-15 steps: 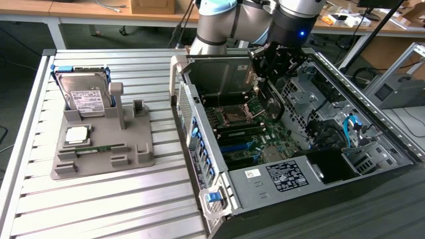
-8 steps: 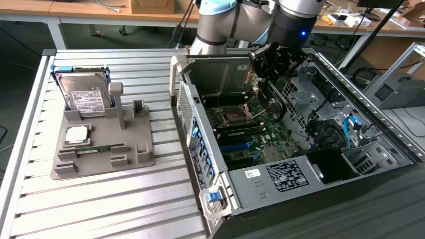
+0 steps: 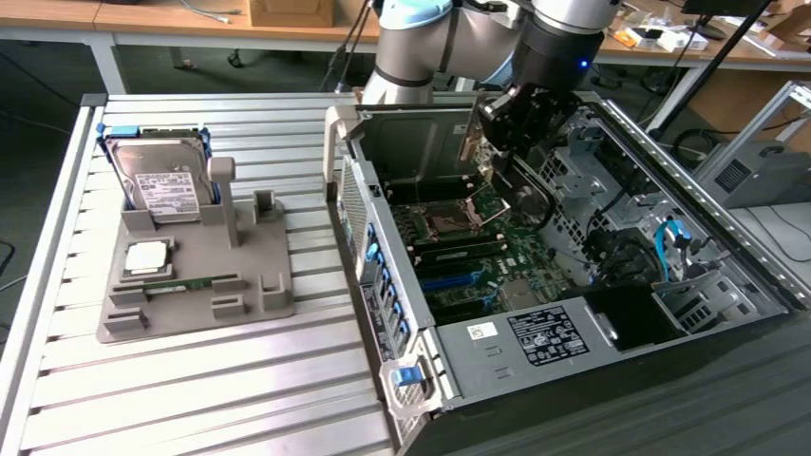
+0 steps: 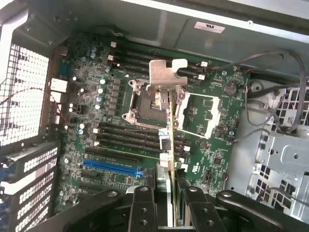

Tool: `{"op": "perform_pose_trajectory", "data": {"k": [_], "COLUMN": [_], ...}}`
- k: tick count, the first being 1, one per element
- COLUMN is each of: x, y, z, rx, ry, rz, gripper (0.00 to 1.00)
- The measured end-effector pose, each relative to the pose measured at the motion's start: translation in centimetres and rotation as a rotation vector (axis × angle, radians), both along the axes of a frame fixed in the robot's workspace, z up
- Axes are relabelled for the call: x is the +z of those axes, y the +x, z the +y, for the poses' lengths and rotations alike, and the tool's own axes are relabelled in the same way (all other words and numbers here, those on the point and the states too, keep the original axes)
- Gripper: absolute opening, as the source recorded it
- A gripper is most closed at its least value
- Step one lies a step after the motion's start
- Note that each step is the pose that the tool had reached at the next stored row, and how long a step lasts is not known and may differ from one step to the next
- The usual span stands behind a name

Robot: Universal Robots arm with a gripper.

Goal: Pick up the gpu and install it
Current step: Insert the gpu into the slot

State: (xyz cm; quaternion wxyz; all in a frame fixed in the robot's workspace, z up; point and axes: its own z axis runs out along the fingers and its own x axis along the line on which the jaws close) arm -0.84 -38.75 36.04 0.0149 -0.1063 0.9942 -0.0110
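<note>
Gripper [image 4: 170,212] sits nearest the wrist cam. Its 2 black fingers [image 4: 144,205] are clamped on the gpu [image 4: 172,145], 1 on each flat face, near 1 end of the card.

Card is seen edge-on as a thin slab. Its silvery end bracket [image 4: 166,73] is at the end away from the fingers.

Card hangs over the motherboard [image 4: 111,121], approx above the cpu socket [image 4: 147,104]. No contact w/ the board that I can see. Blue slot [image 4: 112,166] is empty and lies beside the card's line, not under it.

Ext view: the arm reaches down into the far part of the open pc case [image 3: 747,266]. On the ext view's left a grey parts holder [image 3: 190,285] stands on the slatted table [image 3: 190,399] beside the case. It carries a hard drive [image 3: 162,185] standing at its far end and a memory stick [image 3: 178,283] lying nearer.

Status (judged): pick-up done, card not yet seated.

Handling (judged):
- Light and stiff, but fragile: bare pcb w/ exposed parts and edge contacts.
- Best held on the flat faces, clear of the contact edge, as it is now.
- Being thin, it could pivot between the pads if the bracket bumps anything.
- The bracket is the sturdy part.
</note>
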Motion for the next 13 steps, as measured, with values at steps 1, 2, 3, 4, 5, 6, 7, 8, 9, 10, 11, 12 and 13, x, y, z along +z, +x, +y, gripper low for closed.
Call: {"op": "perform_pose_trajectory", "data": {"k": [1, 2, 3, 4, 5, 6, 7, 8, 9, 10, 11, 12, 13], "x": [0.00, 0.00, 0.00, 0.00, 0.00, 0.00, 0.00, 0.00, 0.00, 0.00, 0.00, 0.00, 0.00], "y": [0.00, 0.00, 0.00, 0.00, 0.00, 0.00, 0.00, 0.00, 0.00, 0.00, 0.00, 0.00, 0.00], "z": [0.00, 0.00, 0.00, 0.00, 0.00, 0.00, 0.00, 0.00, 0.00, 0.00, 0.00, 0.00, 0.00], "rx": [0.028, 0.062, 0.090, 0.111, 0.150, 0.161, 0.172, 0.182, 0.194, 0.204, 0.216, 0.227, 0.238], "ry": [0.0000, 0.0000, 0.0000, 0.0000, 0.0000, -0.0001, 0.0000, 0.0000, -0.0001, 0.0000, 0.0000, 0.0000, 0.0000], "rz": [0.0000, 0.0000, 0.0000, 0.0000, 0.0000, 0.0000, 0.0000, 0.0000, 0.0000, 0.0000, 0.0000, 0.0000, 0.0000], "gripper": [0.27, 0.27, 0.27, 0.27, 0.27, 0.27, 0.27, 0.27, 0.27, 0.27, 0.27, 0.27, 0.27]}}
